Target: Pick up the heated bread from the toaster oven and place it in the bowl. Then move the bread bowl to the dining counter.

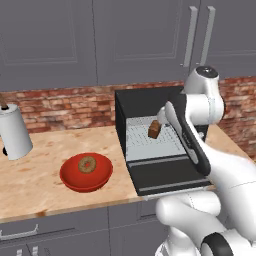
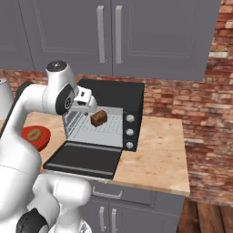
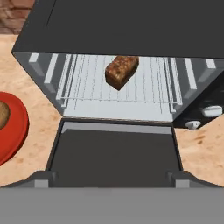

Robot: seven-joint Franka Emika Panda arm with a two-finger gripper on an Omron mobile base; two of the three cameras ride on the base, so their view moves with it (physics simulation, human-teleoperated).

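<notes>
Stock of the tabletop (image 1: 35, 185), left to right, every place taken from the toaster oven (image 1: 150, 100):

1. White paper towel roll (image 1: 14, 132). Far left of the oven, against the brick wall, upright. No part in your task.

2. The bowl (image 1: 86, 172). Red, shallow, on the tabletop well left of the oven and nearer the front edge. A tan bagel (image 1: 87, 164) already lies in it. You have not yet put the heated bread here.

3. The toaster oven. Black box, door (image 1: 167, 177) dropped flat over the tabletop's front edge, wire rack (image 3: 118, 85) bare except for one item. Knobs (image 2: 130, 132) sit on its right-hand panel.

4. The heated bread (image 3: 122, 70). Dark brown chunk resting on the rack inside the oven, toward the back, untouched.

5. The pincer (image 3: 111, 178). It hangs in front of the open door, outside the oven, aimed in at the bread. Its jaws stand spread wide with nothing between them.

Progress, as a judgement: the oven is open and your approach is lined up, but no step of the task is complete. Left for you: reach in over the door, take the bread, set it in the bowl beside the bagel, then carry the bowl to the dining counter.
</notes>
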